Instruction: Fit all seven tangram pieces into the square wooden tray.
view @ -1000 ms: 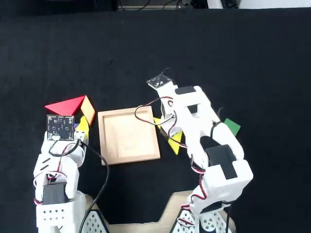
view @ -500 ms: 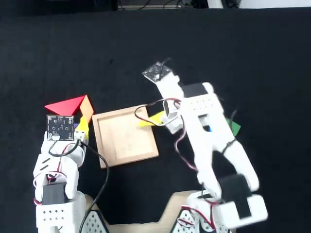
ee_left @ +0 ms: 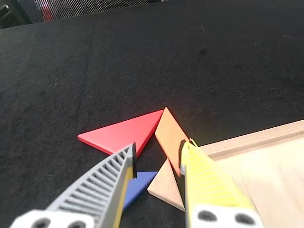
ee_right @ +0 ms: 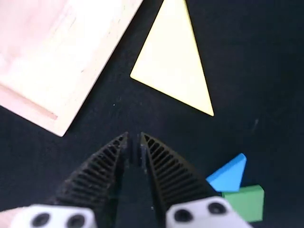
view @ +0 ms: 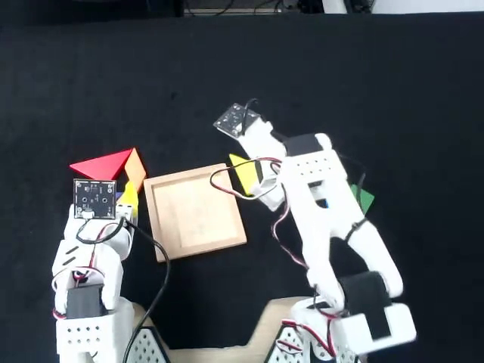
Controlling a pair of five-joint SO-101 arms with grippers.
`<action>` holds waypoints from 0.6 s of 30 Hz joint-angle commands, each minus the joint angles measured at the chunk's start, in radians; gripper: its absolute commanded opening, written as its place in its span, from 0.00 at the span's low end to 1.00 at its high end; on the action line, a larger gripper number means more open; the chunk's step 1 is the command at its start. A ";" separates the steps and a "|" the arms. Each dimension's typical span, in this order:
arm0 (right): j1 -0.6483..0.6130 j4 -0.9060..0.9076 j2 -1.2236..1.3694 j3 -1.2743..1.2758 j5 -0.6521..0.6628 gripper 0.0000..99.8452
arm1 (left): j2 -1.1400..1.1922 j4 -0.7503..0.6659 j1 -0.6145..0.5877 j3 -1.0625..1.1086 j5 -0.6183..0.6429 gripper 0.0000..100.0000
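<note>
Right gripper (ee_right: 134,141) closed, empty, near yellow triangle (ee_right: 175,66) beside tray (ee_right: 57,61); left gripper (ee_left: 157,149) apart over red triangle (ee_left: 121,135) and orange piece (ee_left: 170,134).

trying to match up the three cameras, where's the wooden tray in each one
high view: the wooden tray lies between the orange piece and the yellow triangle.
left wrist view: its rim and part of its floor sit just past the orange piece.
right wrist view: one corner of it lies beside the yellow triangle.
landmarks: the orange piece ties high to left wrist; the yellow triangle ties high to right wrist.
</note>
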 commanded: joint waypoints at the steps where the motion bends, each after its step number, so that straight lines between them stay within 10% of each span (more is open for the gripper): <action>1: -0.006 -0.029 0.016 -0.013 0.009 0.01 | -0.002 0.006 0.008 0.019 -0.006 0.17; 11: -0.054 -0.084 0.039 -0.021 0.176 0.30 | -0.002 0.006 0.007 0.019 -0.006 0.17; 18: -0.117 -0.132 0.203 -0.065 0.181 0.29 | -0.002 0.006 0.008 0.019 -0.008 0.17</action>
